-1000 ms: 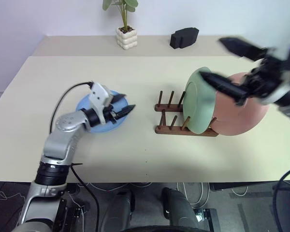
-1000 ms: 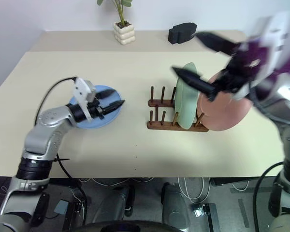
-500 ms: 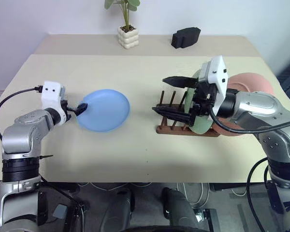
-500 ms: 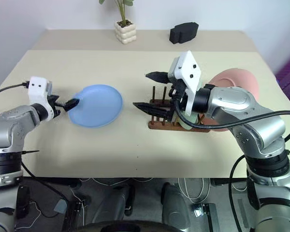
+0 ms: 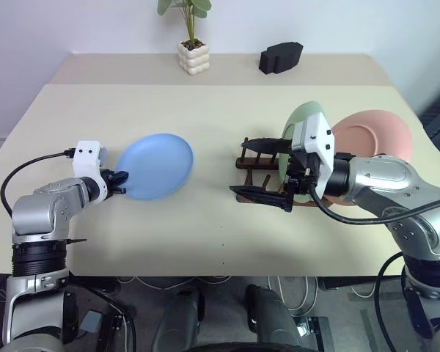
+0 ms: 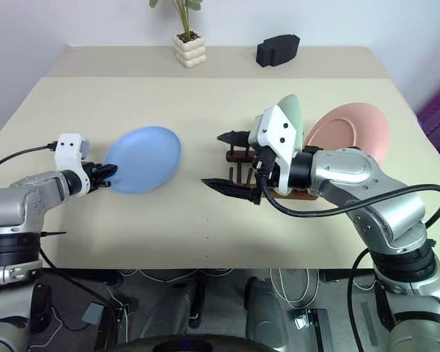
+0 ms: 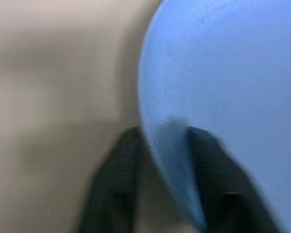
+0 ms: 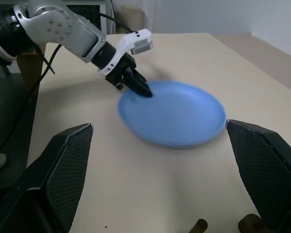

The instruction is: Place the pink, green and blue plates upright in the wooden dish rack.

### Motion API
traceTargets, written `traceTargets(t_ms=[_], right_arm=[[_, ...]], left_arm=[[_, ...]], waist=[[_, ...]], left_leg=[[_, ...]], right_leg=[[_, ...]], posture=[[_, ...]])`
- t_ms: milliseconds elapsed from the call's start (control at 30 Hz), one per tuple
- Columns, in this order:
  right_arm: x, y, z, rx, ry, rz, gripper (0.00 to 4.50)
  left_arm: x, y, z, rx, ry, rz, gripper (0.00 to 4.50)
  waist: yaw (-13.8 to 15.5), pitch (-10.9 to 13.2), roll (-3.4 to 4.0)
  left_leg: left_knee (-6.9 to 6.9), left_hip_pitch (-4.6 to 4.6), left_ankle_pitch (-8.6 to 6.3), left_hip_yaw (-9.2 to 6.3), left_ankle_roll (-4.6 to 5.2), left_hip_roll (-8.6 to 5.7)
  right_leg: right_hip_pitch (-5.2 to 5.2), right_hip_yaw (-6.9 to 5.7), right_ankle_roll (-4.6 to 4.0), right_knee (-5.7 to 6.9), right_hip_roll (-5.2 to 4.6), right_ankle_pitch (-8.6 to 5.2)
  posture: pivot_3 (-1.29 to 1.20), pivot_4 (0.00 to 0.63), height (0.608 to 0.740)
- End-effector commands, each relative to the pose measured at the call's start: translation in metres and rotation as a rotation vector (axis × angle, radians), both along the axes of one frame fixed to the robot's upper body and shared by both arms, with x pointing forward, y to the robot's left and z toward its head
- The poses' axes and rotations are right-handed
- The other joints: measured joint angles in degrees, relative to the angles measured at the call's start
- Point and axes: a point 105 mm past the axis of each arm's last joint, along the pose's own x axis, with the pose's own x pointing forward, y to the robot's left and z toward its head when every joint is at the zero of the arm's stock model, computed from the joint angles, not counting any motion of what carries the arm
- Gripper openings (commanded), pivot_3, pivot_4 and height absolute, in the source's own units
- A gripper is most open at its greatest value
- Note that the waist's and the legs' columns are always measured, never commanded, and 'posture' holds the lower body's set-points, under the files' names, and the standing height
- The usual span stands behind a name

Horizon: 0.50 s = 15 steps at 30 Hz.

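The blue plate [image 5: 158, 165] lies on the table, left of the wooden dish rack [image 5: 243, 194]. My left gripper [image 5: 120, 183] is closing on its near-left rim; in the left wrist view one finger [image 7: 115, 184] shows on each side of the plate's edge [image 7: 223, 73]. The green plate [image 5: 299, 125] stands upright in the rack. The pink plate [image 5: 374, 138] leans at the rack's right end. My right gripper [image 5: 258, 170] hangs open in front of the rack's left end, pointing at the blue plate [image 8: 179, 114], with nothing between its fingers [image 8: 63, 165].
A potted plant [image 5: 191, 51] and a black object [image 5: 280, 56] stand at the table's far edge. A black cable [image 5: 29, 165] loops from my left wrist. Bare tabletop [image 5: 205, 227] lies between the blue plate and the near edge.
My left gripper went from above the blue plate out to its left rim and is closing on it. The right gripper came down and left, staying open in front of the rack.
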Motion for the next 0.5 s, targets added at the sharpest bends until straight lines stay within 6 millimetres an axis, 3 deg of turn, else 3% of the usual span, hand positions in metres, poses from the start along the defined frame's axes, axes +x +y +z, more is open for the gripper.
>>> traceTargets(t_ms=[33,133,267,367,500], right_arm=[[-0.005,-0.001,0.003,-0.031,-0.033,0.007,4.5],[0.0,-0.004,0.008,-0.043,-0.082,-0.027,4.5],[0.011,-0.008,0.017,-0.085,-0.18,-0.096,4.5],[0.021,-0.007,0.021,-0.131,-0.262,-0.136,4.5],[0.035,-0.006,0.023,-0.275,-0.465,-0.21,4.5]], left_arm=[[0.003,-0.005,0.001,-0.024,-0.021,-0.008,0.02],[0.016,-0.011,0.034,-0.097,-0.202,0.0,0.02],[0.025,-0.019,0.105,-0.154,-0.528,-0.003,0.02],[0.026,-0.044,0.158,-0.102,-0.723,-0.064,0.02],[0.022,-0.078,0.198,-0.065,-0.874,-0.121,0.02]], waist=[[0.2,-0.05,-0.01],[0.25,-0.06,-0.01],[0.32,0.09,-0.27],[0.22,0.13,-0.34],[0.2,0.09,-0.3]], left_leg=[[0.0,0.0,0.02,-0.01,-0.03,0.0],[0.0,0.01,0.02,0.02,-0.04,-0.02],[0.03,-0.06,0.12,-0.12,-0.2,-0.02],[0.02,-0.09,0.14,-0.09,-0.24,-0.01],[-0.03,-0.08,0.14,-0.02,-0.24,-0.06]], right_leg=[[0.02,-0.01,-0.01,-0.01,0.0,0.0],[0.03,0.01,0.0,-0.02,-0.02,0.01],[0.02,-0.08,-0.02,-0.03,-0.02,0.08],[-0.02,-0.1,-0.02,-0.06,0.0,0.14],[-0.02,-0.05,0.25,-0.09,-0.01,0.29]], posture=[[0.0,0.15,0.736],[0.0,0.15,0.736],[0.0,0.15,0.736],[0.0,0.15,0.736],[0.0,0.15,0.736]])
